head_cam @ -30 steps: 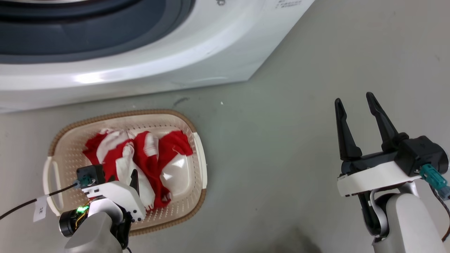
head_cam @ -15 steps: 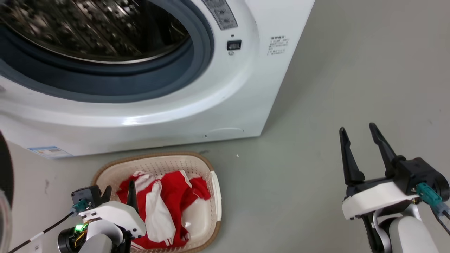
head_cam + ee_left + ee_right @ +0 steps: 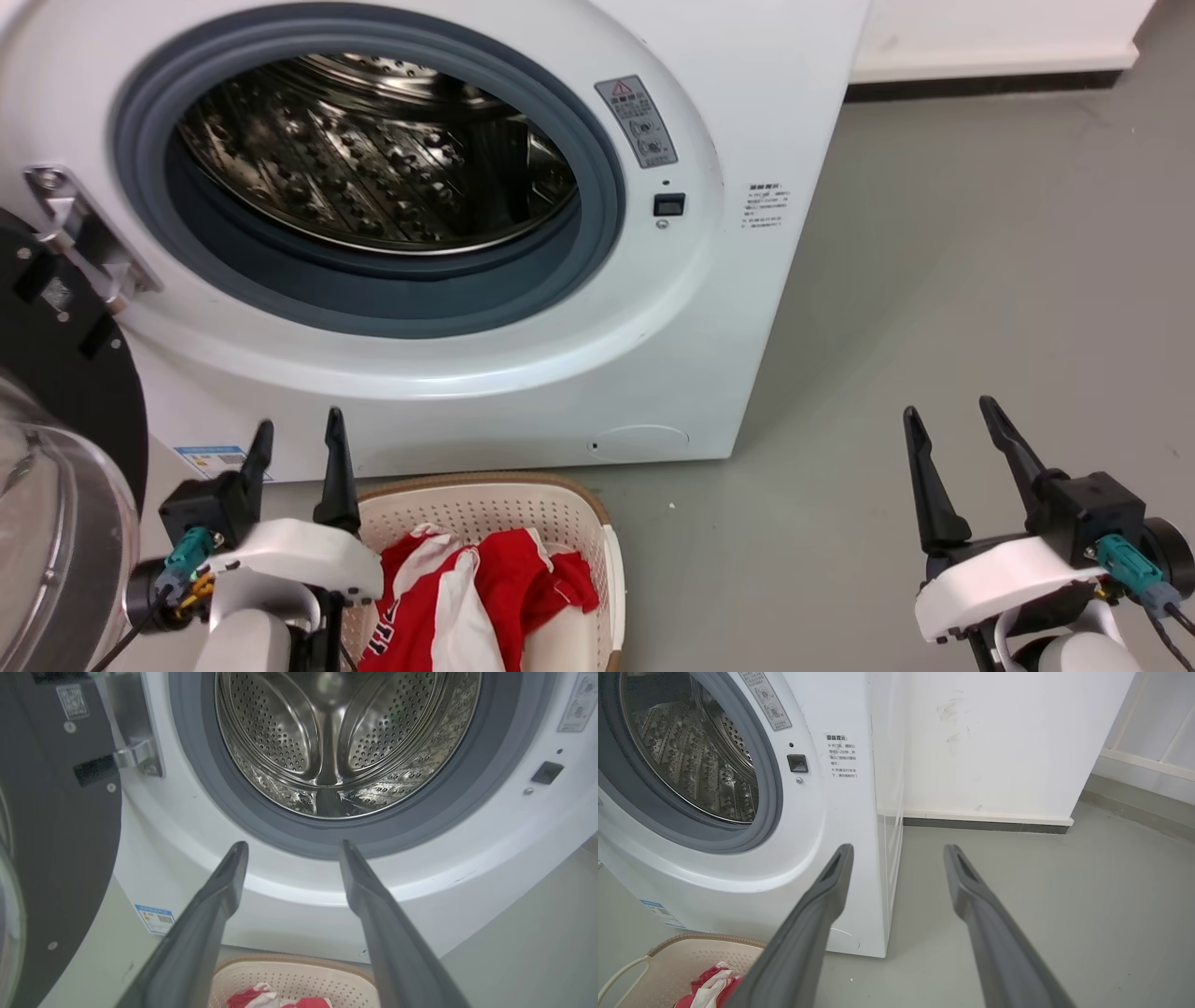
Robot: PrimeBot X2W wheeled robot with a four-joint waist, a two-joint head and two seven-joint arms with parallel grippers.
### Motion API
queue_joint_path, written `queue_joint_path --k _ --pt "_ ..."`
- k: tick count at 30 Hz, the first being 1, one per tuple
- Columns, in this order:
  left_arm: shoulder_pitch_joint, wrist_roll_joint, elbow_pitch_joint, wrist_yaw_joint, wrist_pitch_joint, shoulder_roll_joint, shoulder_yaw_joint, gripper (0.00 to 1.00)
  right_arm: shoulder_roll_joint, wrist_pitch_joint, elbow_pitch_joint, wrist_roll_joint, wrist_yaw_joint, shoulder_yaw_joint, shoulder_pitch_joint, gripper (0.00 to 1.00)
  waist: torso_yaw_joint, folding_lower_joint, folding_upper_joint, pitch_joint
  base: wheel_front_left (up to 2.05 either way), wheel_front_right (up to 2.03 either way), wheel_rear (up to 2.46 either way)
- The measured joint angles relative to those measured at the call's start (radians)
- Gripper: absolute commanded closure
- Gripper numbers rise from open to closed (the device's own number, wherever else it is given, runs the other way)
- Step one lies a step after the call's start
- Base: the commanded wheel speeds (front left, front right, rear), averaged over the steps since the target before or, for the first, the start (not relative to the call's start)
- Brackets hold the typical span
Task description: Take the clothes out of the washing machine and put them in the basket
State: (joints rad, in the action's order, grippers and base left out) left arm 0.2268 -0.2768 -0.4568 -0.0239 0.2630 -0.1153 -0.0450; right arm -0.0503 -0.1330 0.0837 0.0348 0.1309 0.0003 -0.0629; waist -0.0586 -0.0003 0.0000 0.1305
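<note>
1 washing machine, white front-loader, standing on the grey floor; round porthole with a grey rim, perforated steel drum in sight through it

1 door, black frame with a glass bowl, swung open at the left of the head view, metal hinge bracket at the porthole's edge

1 basket, cream, perforated walls, brown rim; on the floor just in front of the machine's base, below the porthole, cut by the lower edge of the head view

1 bundle of clothes, red fabric with white bands; lying inside the basket, touched by neither gripper

1 left gripper, lower left of the head view, above the basket's left rim, fingers pointing at the machine's front; jaws apart, gripping nothing; in the left wrist view the fingers frame the lower porthole rim

1 right gripper, lower right of the head view, over bare floor, well apart from basket and machine; jaws apart, gripping nothing

1 white wall with a dark skirting strip, behind the machine on its right
</note>
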Motion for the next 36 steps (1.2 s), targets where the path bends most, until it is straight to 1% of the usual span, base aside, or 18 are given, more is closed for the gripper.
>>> queue_joint_path --k 6,7,9,11,18,26,36 --pt "-0.042 0.087 0.170 -0.007 0.000 0.012 -0.002 0.00 0.000 0.012 -0.012 -0.001 0.000 -0.003 0.029 0.00 0.025 0.0000 0.0000 -0.045 0.00 0.00 0.00" --pt "-0.072 0.129 0.223 -0.005 0.000 0.012 0.011 0.00 0.000 0.015 -0.014 -0.001 0.000 0.000 0.043 0.00 0.031 0.0001 0.0000 -0.066 0.00 0.00 0.00" --pt "-0.098 0.148 0.246 -0.002 0.000 0.009 0.017 0.00 0.000 0.017 -0.013 -0.001 0.000 0.004 0.054 0.00 0.032 0.0000 0.0000 -0.080 0.00 0.00 0.00" --pt "-0.127 0.175 0.257 0.001 0.000 -0.001 0.034 0.00 0.000 0.019 -0.014 -0.001 0.000 0.007 0.063 0.00 0.031 0.0001 0.0000 -0.094 0.00 0.00 0.00" --pt "-0.226 0.195 0.285 0.024 -0.004 -0.001 0.049 0.00 0.000 0.026 -0.020 -0.001 0.000 0.013 0.105 0.00 0.025 0.0001 0.0000 -0.143 0.00 0.00 0.00" --pt "-0.241 0.194 0.311 0.024 -0.036 -0.006 0.067 0.00 0.000 0.037 -0.052 -0.008 0.000 0.017 0.114 0.00 0.023 0.0002 0.0000 -0.167 0.00 0.00 0.00" --pt "-0.238 0.175 0.303 0.023 -0.046 -0.011 0.069 0.00 0.000 0.046 -0.072 -0.008 0.000 0.017 0.125 0.00 0.018 0.0003 0.0000 -0.169 0.00 0.00 0.00"
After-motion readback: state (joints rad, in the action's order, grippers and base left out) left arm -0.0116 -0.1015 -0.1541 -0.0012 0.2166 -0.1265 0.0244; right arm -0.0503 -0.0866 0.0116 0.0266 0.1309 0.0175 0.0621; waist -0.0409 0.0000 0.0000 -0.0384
